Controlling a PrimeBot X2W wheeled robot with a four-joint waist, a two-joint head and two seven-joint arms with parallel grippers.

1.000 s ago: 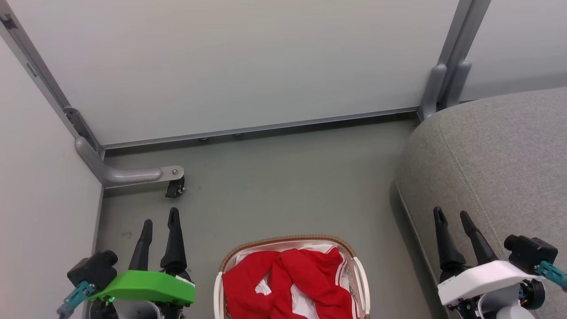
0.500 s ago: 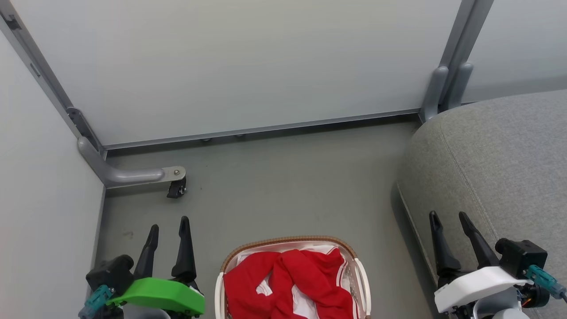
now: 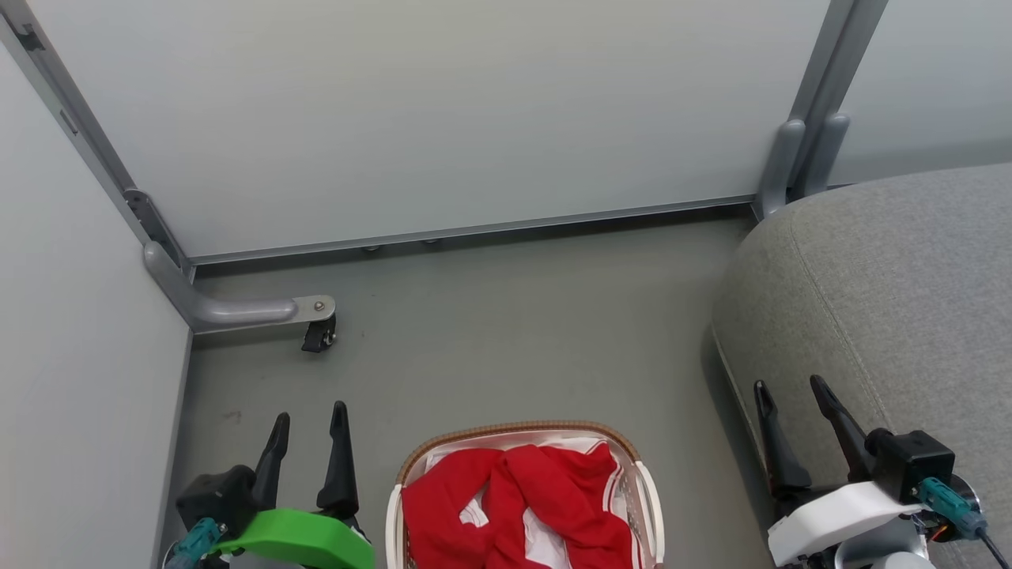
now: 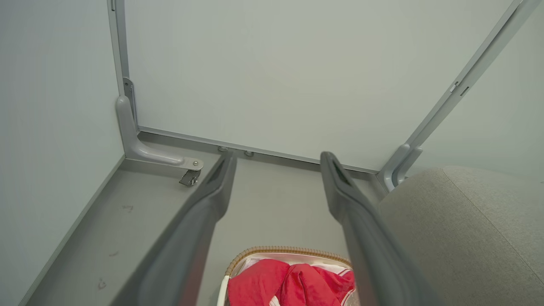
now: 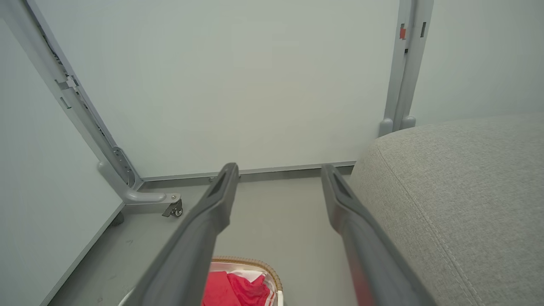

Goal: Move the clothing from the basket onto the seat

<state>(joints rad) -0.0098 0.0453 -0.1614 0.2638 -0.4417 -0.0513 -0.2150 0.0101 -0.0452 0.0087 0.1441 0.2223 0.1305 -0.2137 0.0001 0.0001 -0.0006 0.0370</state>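
Note:
The clothing (image 3: 518, 506) is red with white panels and lies crumpled in the basket (image 3: 506, 431), a white basket with a brown woven rim on the floor at bottom centre. The grey seat (image 3: 885, 276) fills the right side. My left gripper (image 3: 310, 415) is open, left of the basket and above the floor. My right gripper (image 3: 791, 386) is open over the seat's near edge, right of the basket. The left wrist view shows the clothing (image 4: 289, 284), the basket (image 4: 280, 250) and the seat (image 4: 471, 229). The right wrist view shows the clothing (image 5: 231, 289) and the seat (image 5: 459, 191).
Pale partition panels (image 3: 427, 118) wall the space at the back and left. A grey metal foot with a small black caster (image 3: 319, 335) juts onto the floor (image 3: 514, 332) at the left. A metal post (image 3: 798, 158) stands by the seat's far corner.
Both grippers have drawn back toward the bottom of the head view, the left one also shifting right. The picture has shifted slightly. Basket and clothing lie as before.

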